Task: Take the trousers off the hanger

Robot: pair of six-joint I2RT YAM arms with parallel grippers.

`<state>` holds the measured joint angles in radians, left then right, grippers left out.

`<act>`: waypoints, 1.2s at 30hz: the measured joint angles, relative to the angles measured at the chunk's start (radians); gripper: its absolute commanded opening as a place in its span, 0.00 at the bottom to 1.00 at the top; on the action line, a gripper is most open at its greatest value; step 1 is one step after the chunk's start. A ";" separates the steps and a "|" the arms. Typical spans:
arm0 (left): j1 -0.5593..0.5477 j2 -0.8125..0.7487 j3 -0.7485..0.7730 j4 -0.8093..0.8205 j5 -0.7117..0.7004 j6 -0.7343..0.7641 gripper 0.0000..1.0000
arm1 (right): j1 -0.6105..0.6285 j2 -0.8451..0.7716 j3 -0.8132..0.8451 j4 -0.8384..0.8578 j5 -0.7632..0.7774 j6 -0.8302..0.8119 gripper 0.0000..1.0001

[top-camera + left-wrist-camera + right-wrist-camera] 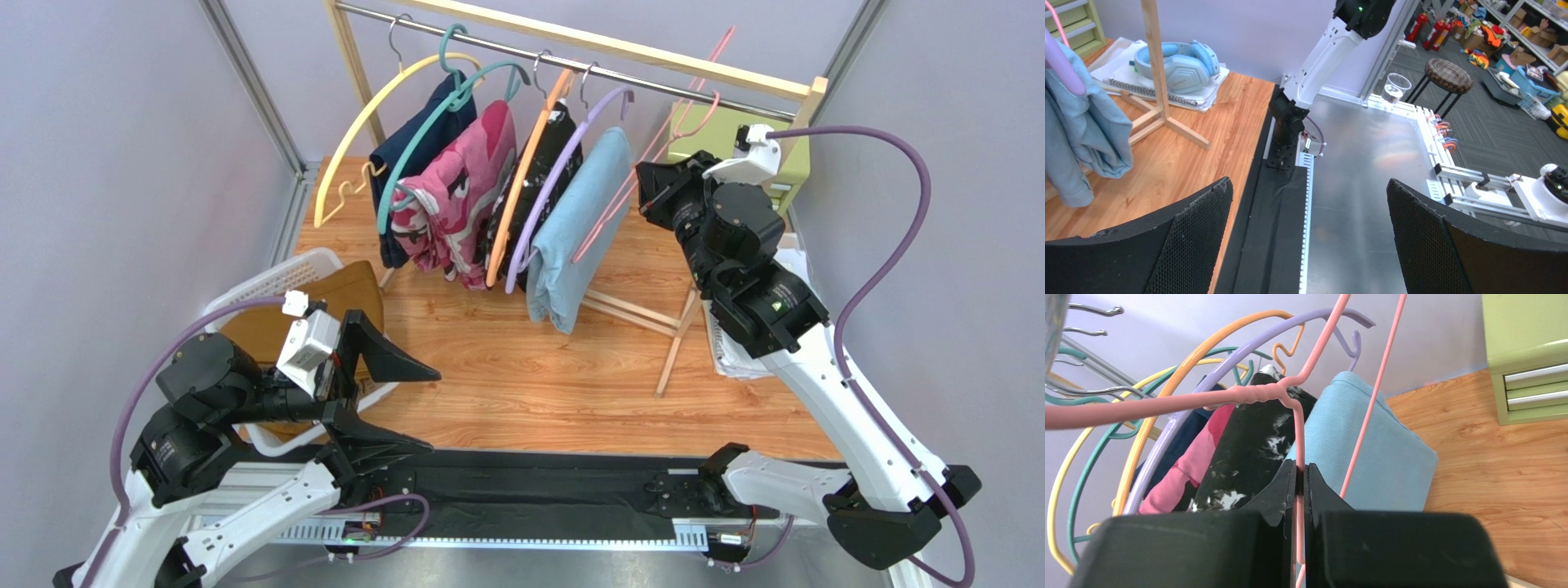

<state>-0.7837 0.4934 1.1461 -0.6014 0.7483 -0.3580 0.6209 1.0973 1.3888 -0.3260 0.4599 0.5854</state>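
Note:
The mustard-brown trousers (350, 292) lie folded in the white basket (272, 272) at the left, partly hidden by my left arm. The thin pink hanger (628, 194) is bare and hangs tilted at the right end of the rail. My right gripper (650, 186) is shut on it. In the right wrist view the pink wire (1247, 395) runs down between the closed fingers of the right gripper (1300, 474). My left gripper (395, 398) is open and empty beside the basket. In the left wrist view it (1309, 208) hangs over the table's near edge.
A wooden rack with a metal rail (577, 67) holds yellow, teal, orange and purple hangers with navy, pink patterned (460, 196), black and light blue (586, 227) garments. A green drawer cabinet (1527, 352) stands at the back right. Blue headphones (1174, 61) lie on a notebook.

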 measured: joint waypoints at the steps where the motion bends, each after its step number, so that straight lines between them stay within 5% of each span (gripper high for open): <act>1: 0.000 0.000 0.000 0.000 -0.006 -0.005 1.00 | 0.000 0.000 0.000 -0.005 0.007 0.005 0.00; 10: 0.000 -0.007 -0.006 -0.003 -0.161 -0.053 1.00 | 0.000 -0.003 0.022 -0.121 0.056 0.081 0.04; 28: 0.000 -0.138 -0.141 -0.053 -0.472 -0.214 1.00 | 0.001 -0.130 0.034 -0.444 -0.170 0.083 0.78; 36: 0.000 -0.176 -0.230 -0.069 -0.533 -0.278 0.99 | 0.007 -0.366 -0.045 -0.520 -0.354 0.063 0.90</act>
<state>-0.7837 0.3172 0.9157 -0.6704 0.2150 -0.6361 0.6281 0.7311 1.3441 -0.8455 0.1059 0.6479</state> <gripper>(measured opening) 0.993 0.868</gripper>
